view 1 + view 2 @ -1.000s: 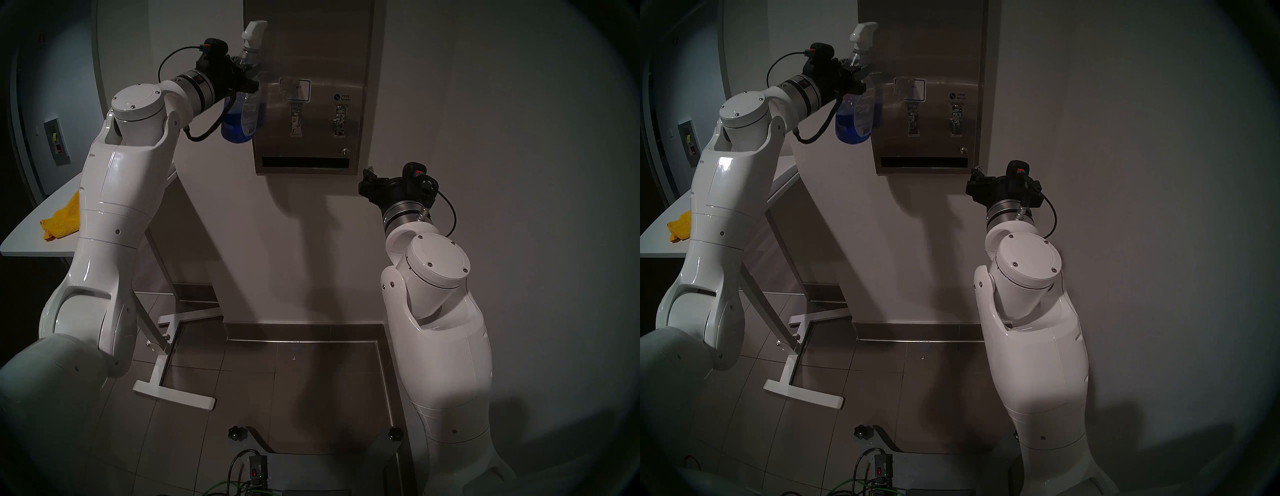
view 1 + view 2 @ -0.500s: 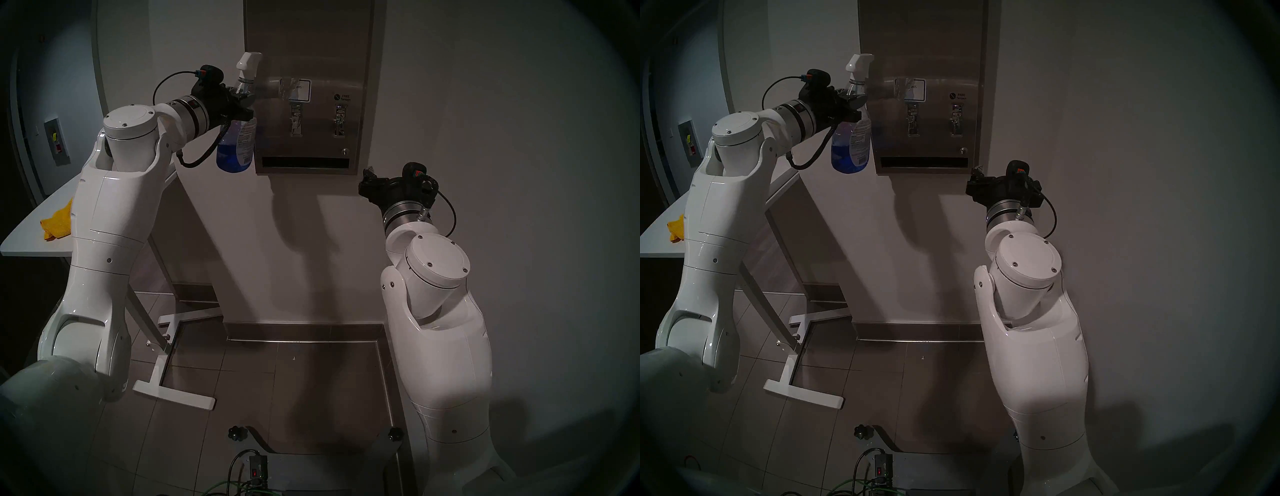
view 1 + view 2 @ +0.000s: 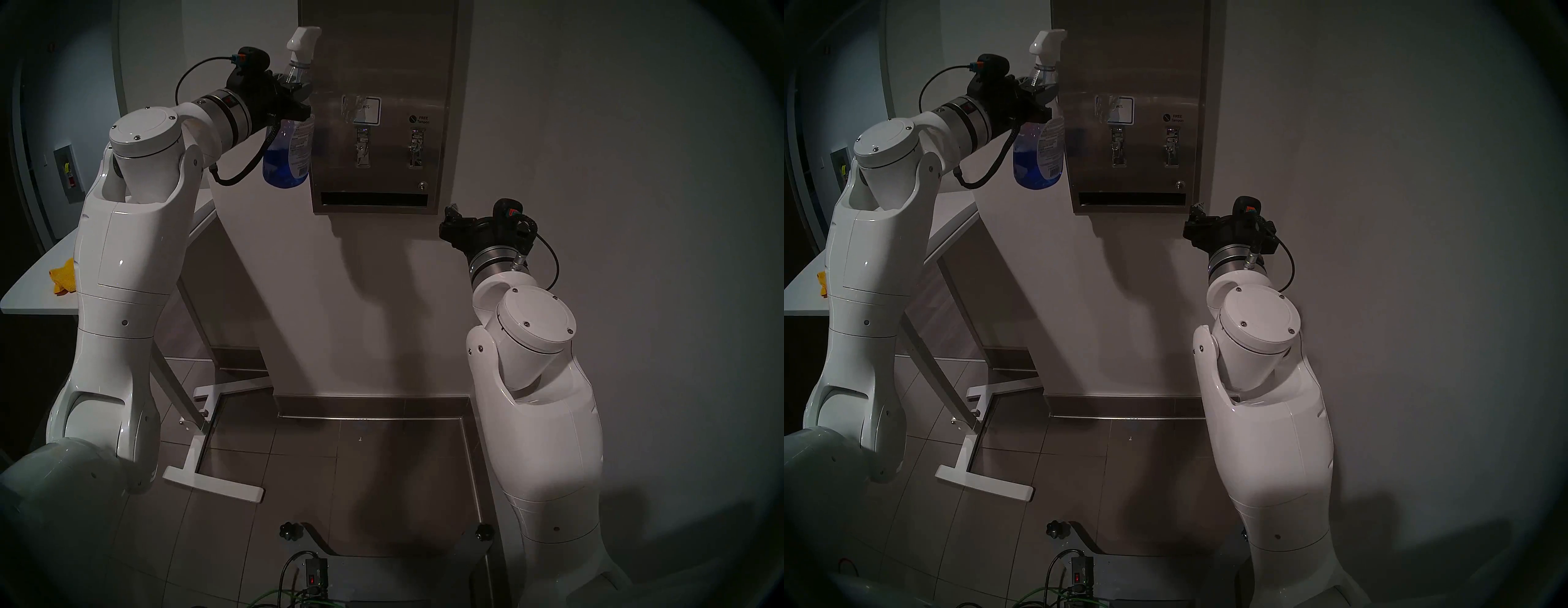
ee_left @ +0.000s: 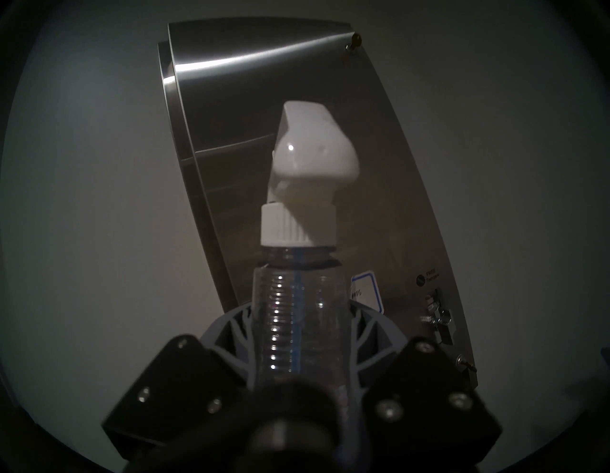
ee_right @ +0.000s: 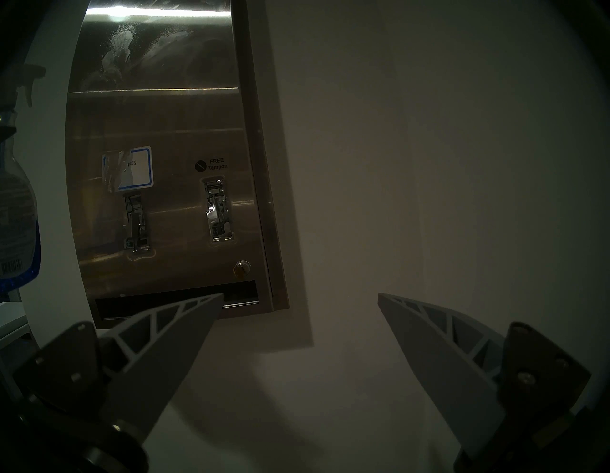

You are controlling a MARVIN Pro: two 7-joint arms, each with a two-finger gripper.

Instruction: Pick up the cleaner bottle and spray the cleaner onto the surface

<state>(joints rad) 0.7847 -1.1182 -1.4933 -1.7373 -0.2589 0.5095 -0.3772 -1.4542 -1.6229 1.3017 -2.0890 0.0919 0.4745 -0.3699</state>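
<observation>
- On the wall, stainless-steel dispenser panel (image 3: 377, 106): two levers, blue-edged white sticker (image 5: 132, 168), dark slot (image 3: 373, 198); whitish smears high on it in right wrist view.
- Spray bottle (image 3: 288, 153) upright just left of panel, blue cleaner (image 3: 275, 170) filling its lower part, white nozzle (image 4: 303, 155) up top.
- Left gripper (image 3: 297, 99) clenched around bottle's ribbed neck.
- Right gripper (image 5: 298, 307) spread wide, empty, below panel's right corner.
- Yellow cloth (image 3: 63, 276) on white table (image 3: 29, 293), far left.
</observation>
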